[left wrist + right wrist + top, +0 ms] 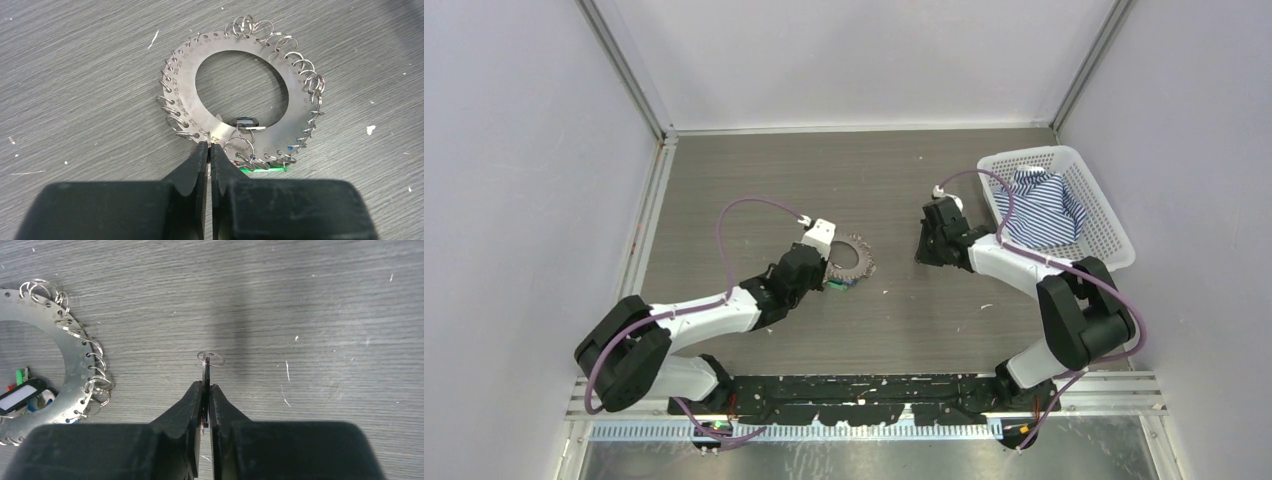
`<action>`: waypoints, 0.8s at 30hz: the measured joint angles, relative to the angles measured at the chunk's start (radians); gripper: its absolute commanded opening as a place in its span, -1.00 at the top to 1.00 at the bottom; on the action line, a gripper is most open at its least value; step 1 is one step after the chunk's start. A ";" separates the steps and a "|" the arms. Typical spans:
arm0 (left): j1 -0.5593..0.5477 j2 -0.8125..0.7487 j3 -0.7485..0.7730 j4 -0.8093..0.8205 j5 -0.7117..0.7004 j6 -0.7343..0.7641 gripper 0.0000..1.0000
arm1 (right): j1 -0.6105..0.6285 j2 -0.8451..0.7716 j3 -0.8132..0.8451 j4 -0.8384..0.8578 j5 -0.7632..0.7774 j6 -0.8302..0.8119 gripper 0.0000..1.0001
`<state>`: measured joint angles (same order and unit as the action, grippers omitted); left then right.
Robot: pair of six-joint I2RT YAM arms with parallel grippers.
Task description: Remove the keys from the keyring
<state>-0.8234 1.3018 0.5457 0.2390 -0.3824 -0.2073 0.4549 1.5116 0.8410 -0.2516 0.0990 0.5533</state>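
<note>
Shut left hand (209, 146) touches keyring (186, 95) rim; right hand (206, 386), well apart, pinches seemingly a key (205, 371).

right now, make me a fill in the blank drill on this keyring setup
The left gripper has its jaws shut on the rim of the flat silvery loop-fringed metal keyring, which has a large round ____ in its middle. The right gripper pinches a thin dark key tipped with a small silver ____. The white plastic basket holds a blue-and-white ____ cloth. Missing words: hole; ring; striped.
</note>
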 measured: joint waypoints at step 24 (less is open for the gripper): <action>0.000 -0.095 0.470 -0.605 -0.014 -0.086 -1.00 | 0.000 -0.245 0.105 -0.039 0.039 -0.017 -1.00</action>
<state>-0.8234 1.2072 1.0157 -0.3664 -0.3965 -0.2935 0.4549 1.2671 0.9463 -0.2905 0.1379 0.5365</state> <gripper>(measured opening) 0.996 0.996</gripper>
